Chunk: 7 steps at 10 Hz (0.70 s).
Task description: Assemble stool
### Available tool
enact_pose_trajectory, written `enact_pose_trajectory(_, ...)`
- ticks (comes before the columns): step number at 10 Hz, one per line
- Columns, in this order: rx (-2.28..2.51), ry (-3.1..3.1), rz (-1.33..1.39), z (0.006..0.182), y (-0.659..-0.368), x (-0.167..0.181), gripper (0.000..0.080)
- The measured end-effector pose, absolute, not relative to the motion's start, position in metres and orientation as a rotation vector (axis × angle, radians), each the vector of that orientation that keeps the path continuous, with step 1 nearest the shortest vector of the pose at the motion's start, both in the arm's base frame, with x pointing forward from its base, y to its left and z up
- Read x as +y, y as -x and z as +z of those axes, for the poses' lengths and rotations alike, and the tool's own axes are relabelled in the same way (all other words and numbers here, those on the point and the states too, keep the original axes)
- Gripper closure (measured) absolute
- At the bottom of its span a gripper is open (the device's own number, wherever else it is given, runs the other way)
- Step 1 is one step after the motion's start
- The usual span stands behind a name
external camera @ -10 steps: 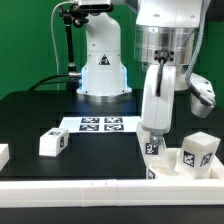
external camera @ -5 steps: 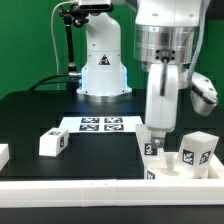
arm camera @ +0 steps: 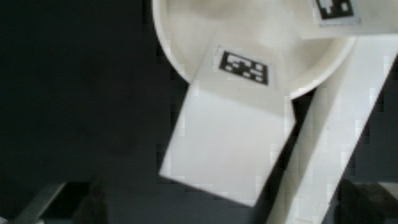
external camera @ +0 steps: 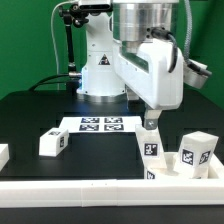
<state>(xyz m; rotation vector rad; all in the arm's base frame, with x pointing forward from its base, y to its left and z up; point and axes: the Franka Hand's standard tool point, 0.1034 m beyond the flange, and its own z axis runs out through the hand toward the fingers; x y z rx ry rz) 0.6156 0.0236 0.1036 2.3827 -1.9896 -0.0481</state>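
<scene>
While tool (external camera: 150,124) is hovering wide over upright leg (external camera: 151,148) on seat (external camera: 171,168), I am watching risk: off-centre closing nudging leg askew, jamming its joint.

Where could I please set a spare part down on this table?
Bare table lies between the loose leg, the marker board and the front rail. Another patch lies behind that leg, toward the robot base. Crowded at the exterior view's right: tool, seat, upright legs.

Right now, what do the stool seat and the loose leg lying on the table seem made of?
Seat: probably plastic, smooth matte white, rounded rim. Loose leg: likely the same white plastic, crisp-edged block; its tag looks printed or stuck on.
</scene>
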Motion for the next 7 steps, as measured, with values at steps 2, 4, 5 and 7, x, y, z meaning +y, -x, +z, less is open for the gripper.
enact_pose_trajectory(2,-1.984,-2.385,-0.05,0.102,-0.615,0.025,0.0151)
enact_pose_trajectory(4,-1.912,-2.439,-0.052,0.101,-0.615,0.025,0.0151)
enact_pose_trajectory(5,-1.764,-2.548,-0.064,0.101,-0.612,0.022,0.0151)
enact_pose_trajectory(7,-1.549,-2.694,-0.051,0.101,-0.596,0.005,0.0151)
